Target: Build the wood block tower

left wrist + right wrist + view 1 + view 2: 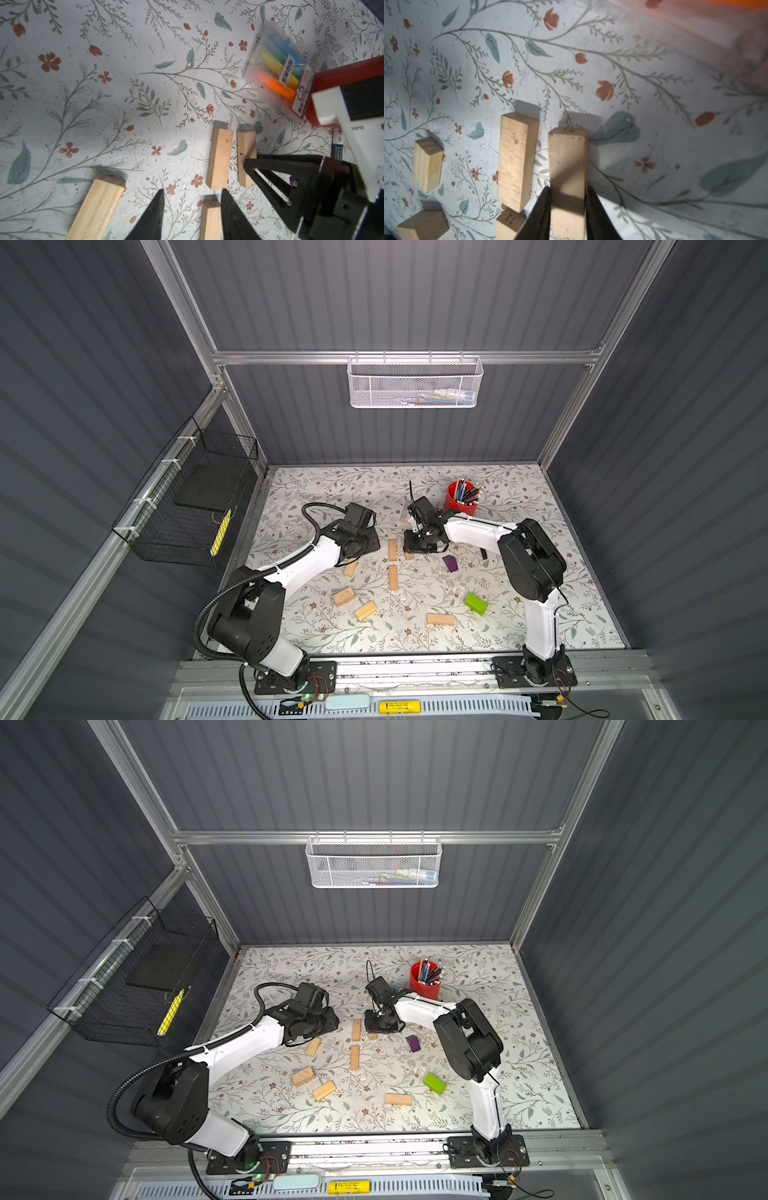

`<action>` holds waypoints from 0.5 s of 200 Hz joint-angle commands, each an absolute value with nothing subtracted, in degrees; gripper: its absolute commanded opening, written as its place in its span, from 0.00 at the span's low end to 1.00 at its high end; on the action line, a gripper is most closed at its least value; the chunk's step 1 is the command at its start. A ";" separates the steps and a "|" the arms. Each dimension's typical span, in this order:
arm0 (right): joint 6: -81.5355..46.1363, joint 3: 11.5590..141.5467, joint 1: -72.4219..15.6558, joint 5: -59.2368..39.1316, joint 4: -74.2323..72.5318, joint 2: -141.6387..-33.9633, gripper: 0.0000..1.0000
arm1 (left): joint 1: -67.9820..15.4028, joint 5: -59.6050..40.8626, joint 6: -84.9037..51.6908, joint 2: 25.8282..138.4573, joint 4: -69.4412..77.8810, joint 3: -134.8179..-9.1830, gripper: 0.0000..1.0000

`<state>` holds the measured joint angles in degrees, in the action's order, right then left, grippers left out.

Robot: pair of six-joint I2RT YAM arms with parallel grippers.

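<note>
**Lift the pinched block straight up, clear of its neighbour**

In both top views the right arm reaches forward and inward over the table (519,614) with its elbow raised. The right gripper (419,549) points down onto a tan block (409,556), of which only a sliver shows. The left arm bends low on its own side, with the left gripper (360,546) some way above the mat. Nothing is stacked yet: the other tan blocks (344,596), the purple block (450,563) and the green block (476,603) lie scattered.

In the left wrist view the left gripper (192,194) stands parted over the mat and a tan block and holds nothing. It is best kept out of the way for now.

In the right wrist view the right gripper (568,190) presses both long sides of the tan block (568,162), gripping near its middle. A neighbouring block (518,160) lies parallel, just beside it. Even held near its middle, the block may droop, so a slow vertical lift that keeps it level looks wise before carrying it to a bare spot
</note>
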<state>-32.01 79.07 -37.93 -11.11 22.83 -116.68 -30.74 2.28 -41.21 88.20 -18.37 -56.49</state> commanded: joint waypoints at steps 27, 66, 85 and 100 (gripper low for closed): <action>-38.29 78.40 -39.24 -9.87 22.59 -117.59 0.29 | -30.47 0.88 -42.14 89.25 -17.91 -56.16 0.45; -38.85 79.42 -39.44 -10.61 22.60 -117.80 0.35 | -30.37 0.46 -42.06 89.65 -17.70 -56.06 0.45; -38.86 79.30 -39.22 -10.16 23.19 -116.56 0.38 | -30.38 0.10 -42.10 89.82 -17.47 -56.16 0.45; -39.09 77.90 -38.81 -10.60 22.60 -114.61 0.40 | -30.37 -0.58 -42.10 90.00 -17.22 -56.24 0.45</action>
